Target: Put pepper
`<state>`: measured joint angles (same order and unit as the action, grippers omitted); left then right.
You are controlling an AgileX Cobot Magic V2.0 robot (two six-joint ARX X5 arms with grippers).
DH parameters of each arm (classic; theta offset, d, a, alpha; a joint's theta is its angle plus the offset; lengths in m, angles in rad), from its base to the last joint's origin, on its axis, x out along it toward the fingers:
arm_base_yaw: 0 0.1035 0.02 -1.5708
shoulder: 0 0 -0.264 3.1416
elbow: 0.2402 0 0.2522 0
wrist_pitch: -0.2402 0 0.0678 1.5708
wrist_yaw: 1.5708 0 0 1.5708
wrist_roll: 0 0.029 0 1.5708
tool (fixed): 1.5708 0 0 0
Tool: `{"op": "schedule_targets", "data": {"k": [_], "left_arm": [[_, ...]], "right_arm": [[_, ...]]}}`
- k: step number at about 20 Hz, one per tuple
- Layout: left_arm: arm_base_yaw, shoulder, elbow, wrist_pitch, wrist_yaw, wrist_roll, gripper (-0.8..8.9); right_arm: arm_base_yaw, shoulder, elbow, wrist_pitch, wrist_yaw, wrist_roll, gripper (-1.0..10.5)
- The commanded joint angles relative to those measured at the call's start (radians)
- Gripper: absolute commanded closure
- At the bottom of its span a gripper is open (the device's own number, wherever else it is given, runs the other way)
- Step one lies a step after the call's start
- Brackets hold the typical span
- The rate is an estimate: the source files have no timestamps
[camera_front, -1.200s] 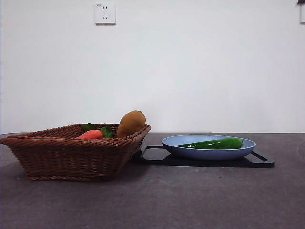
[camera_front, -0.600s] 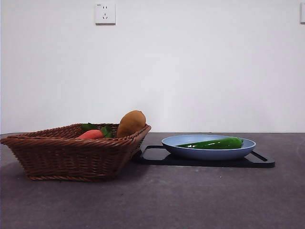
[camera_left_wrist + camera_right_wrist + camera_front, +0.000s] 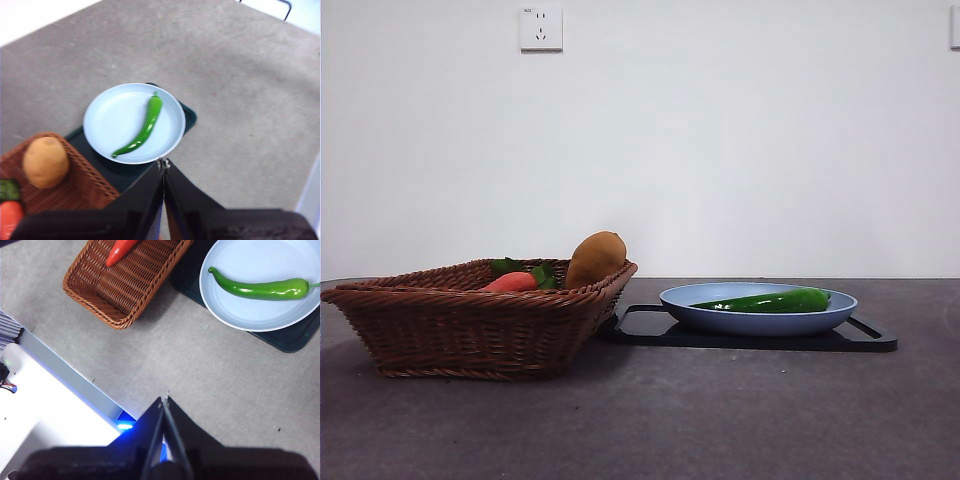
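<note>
Lying on one plate [image 3: 757, 321]: one pepper [image 3: 765, 301]; basket [image 3: 470, 330] one.

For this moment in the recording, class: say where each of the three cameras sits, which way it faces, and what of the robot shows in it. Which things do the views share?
Front view: low at table height, looking level across at the basket and plate; no robot part shows.
Left wrist view: high, looking down past the shut left gripper at the pepper and potato.
Right wrist view: high, looking down past the shut right gripper at the table.
All three share pepper, plate and basket.
</note>
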<state>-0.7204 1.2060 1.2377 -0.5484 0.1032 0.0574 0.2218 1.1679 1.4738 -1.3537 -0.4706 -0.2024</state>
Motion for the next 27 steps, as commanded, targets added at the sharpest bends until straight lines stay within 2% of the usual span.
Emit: {"op": "schedule_targets", "data": {"k": [1,6,8,12,14,17,21,27], "left_arm": [[0.038,-0.018,0.014,0.034,-0.068,0.032,8.05],[0.301,-0.207,0.005,0.078,-0.072,0.062,8.05],[0.416,-0.311,-0.04,0.139,-0.072,0.1,8.05],[0.627,-0.549,-0.281,0.387,-0.079,0.113,8.05],[0.707,-0.654,-0.431,0.486,-0.121,0.112,8.05],[0.758,-0.779,-0.633,0.557,-0.131,0.097,8.05],[0.769,-0.92,-0.866,0.593,-0.126,0.073,8.05],[0.769,-1.072,-1.084,0.586,-0.126,0.008,8.05]], "right_arm": [[0.0,0.01,0.02,-0.009,0.001,-0.008,9.4],[0.0,0.01,0.02,-0.009,0.001,-0.008,9.4],[0.0,0.01,0.02,-0.009,0.001,-0.008,9.4],[0.0,0.01,0.02,-0.009,0.001,-0.008,9.4],[0.0,0.01,0.02,-0.008,0.001,-0.008,9.4],[0.0,0.01,0.02,-0.009,0.001,-0.008,9.4],[0.0,0.01,0.02,-0.009,0.001,-0.008,9.4],[0.0,0.01,0.02,-0.009,0.001,-0.008,9.4]]}}
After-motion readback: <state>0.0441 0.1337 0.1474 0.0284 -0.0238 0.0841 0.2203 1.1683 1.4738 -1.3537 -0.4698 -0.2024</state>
